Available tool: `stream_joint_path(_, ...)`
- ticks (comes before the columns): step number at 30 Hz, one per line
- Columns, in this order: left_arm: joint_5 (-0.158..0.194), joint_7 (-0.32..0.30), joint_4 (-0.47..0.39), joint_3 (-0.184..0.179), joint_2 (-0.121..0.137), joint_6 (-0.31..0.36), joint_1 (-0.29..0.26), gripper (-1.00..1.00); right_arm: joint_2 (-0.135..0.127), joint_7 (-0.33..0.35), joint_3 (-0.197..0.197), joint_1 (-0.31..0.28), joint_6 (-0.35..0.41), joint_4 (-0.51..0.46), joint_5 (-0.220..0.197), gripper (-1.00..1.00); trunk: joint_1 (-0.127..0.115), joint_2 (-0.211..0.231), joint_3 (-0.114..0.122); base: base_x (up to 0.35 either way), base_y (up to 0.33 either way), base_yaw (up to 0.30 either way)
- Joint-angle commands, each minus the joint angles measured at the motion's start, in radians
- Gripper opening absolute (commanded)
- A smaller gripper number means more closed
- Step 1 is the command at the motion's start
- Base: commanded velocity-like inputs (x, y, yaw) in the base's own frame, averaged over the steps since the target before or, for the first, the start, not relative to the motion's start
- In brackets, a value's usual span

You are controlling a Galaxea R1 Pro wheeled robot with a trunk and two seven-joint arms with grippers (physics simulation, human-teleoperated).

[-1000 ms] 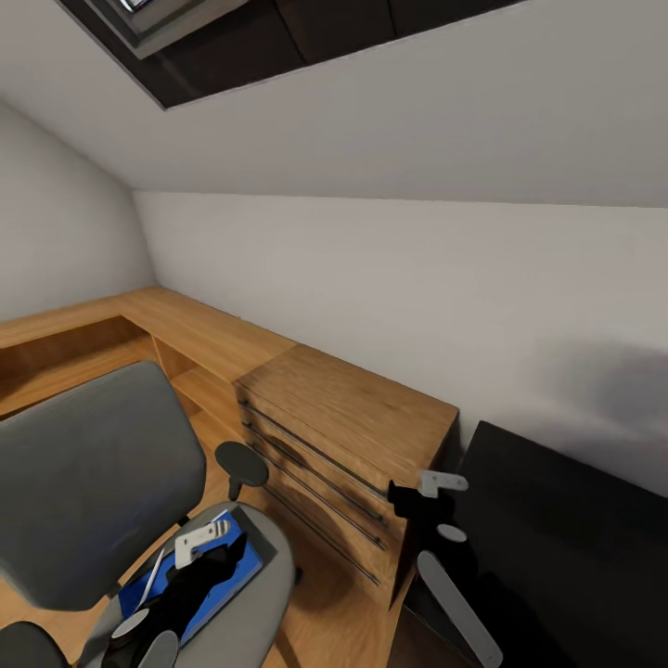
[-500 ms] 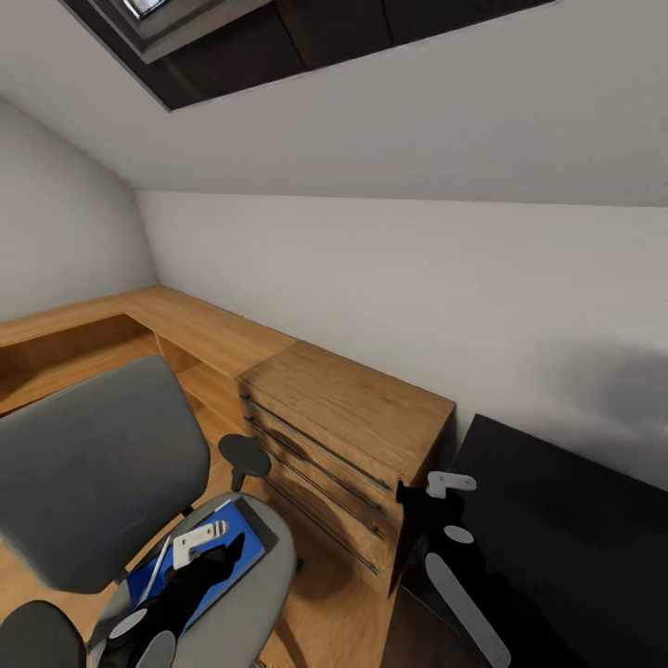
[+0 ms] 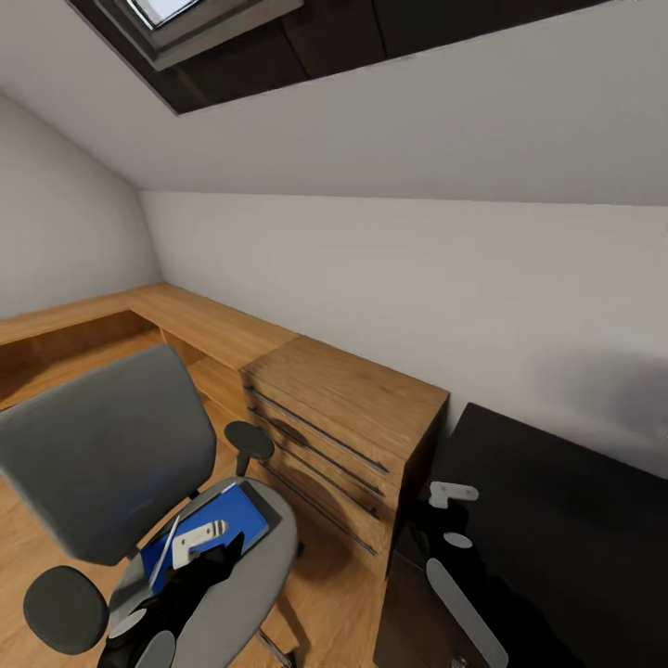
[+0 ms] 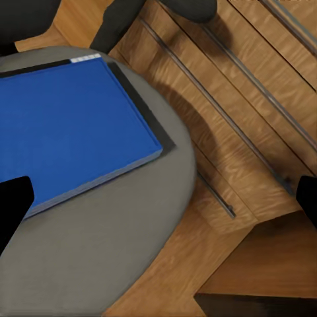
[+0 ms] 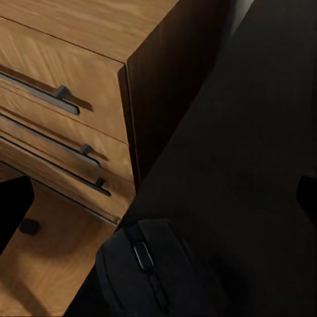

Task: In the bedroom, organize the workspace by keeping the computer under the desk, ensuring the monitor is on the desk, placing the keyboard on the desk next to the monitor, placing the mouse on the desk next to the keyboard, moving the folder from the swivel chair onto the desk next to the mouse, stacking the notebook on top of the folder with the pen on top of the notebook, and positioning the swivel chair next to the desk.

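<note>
Swivel chair stands at left on the wood floor, the folder lying on its seat. Left tool hovers over the folder, released. Wooden dresser centre. Black tabletop at right carries the mouse; right tool above its edge, released.

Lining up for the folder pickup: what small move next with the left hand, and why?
Probably lower the left hand to the folder's near edge. The folder lies flat on the chair seat, and the open fingertips sit above it, not touching.
</note>
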Motion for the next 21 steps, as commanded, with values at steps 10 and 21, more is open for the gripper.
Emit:
stream_joint_path(10,0.01,0.011,-0.002,0.02,0.0,-0.001,-0.001,1.0,0.0,-0.005,-0.002,-0.003,0.01,0.042,-0.006,1.0,0.0,-0.001,-0.001,-0.006,0.0,0.0)
stream_joint_path(21,0.012,0.011,-0.002,0.044,-0.002,-0.001,-0.001,1.0,0.001,-0.005,-0.003,-0.003,0.016,0.045,-0.007,1.0,0.0,-0.001,-0.001,0.0,0.0,0.0)
